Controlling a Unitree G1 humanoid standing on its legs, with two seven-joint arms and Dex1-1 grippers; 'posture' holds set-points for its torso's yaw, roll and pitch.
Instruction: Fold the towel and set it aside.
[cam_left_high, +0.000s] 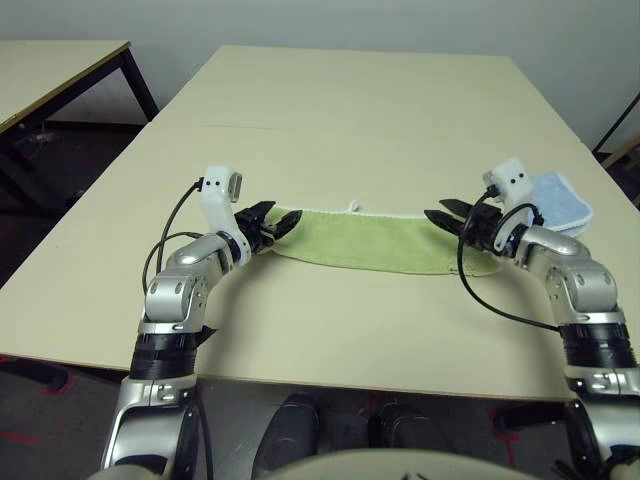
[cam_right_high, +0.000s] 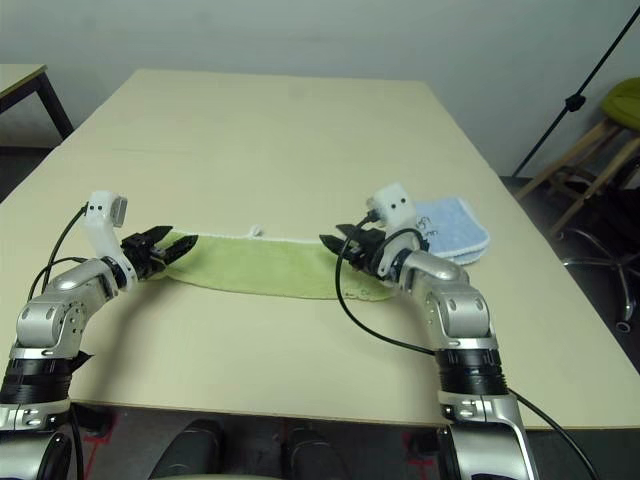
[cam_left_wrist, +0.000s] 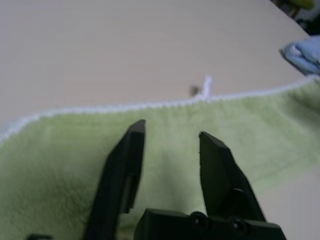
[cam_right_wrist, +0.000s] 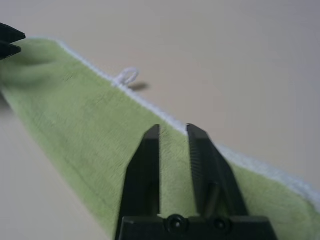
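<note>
Towel: light lime-green terry towel with white stitched edging, lying as a narrow folded band on the pale beige table, between the two grippers.
Long axis: across the table from the robot's left to its right; white-edged long side faces away from the robot.
Wrist views: show a small white hanging loop on that far edge, tiny from the head camera.
Head views: show a folded light blue cloth just behind the right wrist.
Left gripper: at the towel's left end, fingers partly apart; grip unclear.
Right gripper: at the right end, fingers nearly together; not yet pinching cloth.
Arms: forearms angled inward, wrists low over the table.
</note>
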